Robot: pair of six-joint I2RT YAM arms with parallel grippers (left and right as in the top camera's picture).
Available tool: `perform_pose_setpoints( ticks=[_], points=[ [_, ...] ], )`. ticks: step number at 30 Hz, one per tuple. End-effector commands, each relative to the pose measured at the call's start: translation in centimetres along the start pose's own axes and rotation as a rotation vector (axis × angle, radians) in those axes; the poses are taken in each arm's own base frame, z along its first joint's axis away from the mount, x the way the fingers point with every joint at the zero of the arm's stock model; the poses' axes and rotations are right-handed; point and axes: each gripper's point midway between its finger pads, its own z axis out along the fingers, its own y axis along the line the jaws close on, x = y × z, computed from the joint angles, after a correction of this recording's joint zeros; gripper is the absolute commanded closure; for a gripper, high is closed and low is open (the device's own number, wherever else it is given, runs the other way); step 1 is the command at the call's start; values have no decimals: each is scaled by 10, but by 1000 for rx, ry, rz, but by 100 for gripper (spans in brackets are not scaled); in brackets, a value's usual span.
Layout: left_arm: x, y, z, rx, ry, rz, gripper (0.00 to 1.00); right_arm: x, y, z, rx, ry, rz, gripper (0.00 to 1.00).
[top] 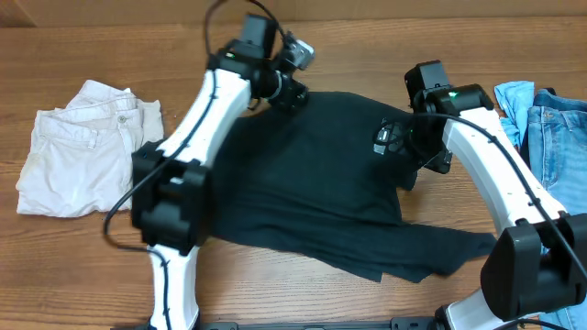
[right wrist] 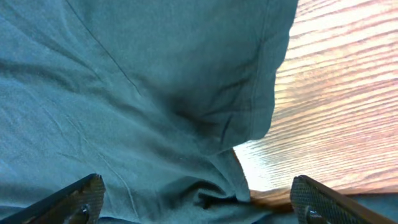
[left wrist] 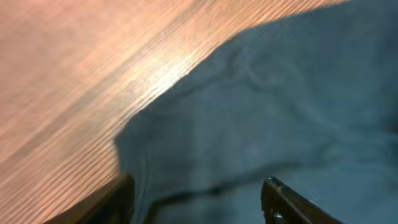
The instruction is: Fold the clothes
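From overhead you see the dark T-shirt (top: 321, 183) spread on the middle of the bench (top: 92, 266), between white shorts (top: 83, 147) and jeans (top: 550, 119), with the left claw (top: 288, 92) at its far edge and the right claw (top: 394, 140) over its right side. The left wrist view shows its fingers (left wrist: 283, 202) apart above the cloth, holding nothing. The right wrist view shows fingers (right wrist: 74, 199) wide apart over the shirt's edge, also empty.

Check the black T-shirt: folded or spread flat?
Partly folded. The T-shirt lies with one layer lapped over another; a lower edge trails out unevenly. Not a neat fold.
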Motion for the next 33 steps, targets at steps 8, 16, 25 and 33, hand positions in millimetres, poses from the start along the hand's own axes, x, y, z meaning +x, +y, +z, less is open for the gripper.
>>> perform_pose_setpoints(
  ticks=[8,16,25,33],
  points=[
    [45,33,89,-26,84,-24,50,3,5,-94,-155,-235,-36,0],
    [94,104,97,-258,173,-292,96,8,4,-116,-186,-295,-34,0],
    [147,254,8,-308,-38,-973,96,9,4,-94,-154,-217,-30,0],
    [98,270,-38,-231,-152,-876,93,0,31,-18,-197,-4,-68,0]
  ],
)
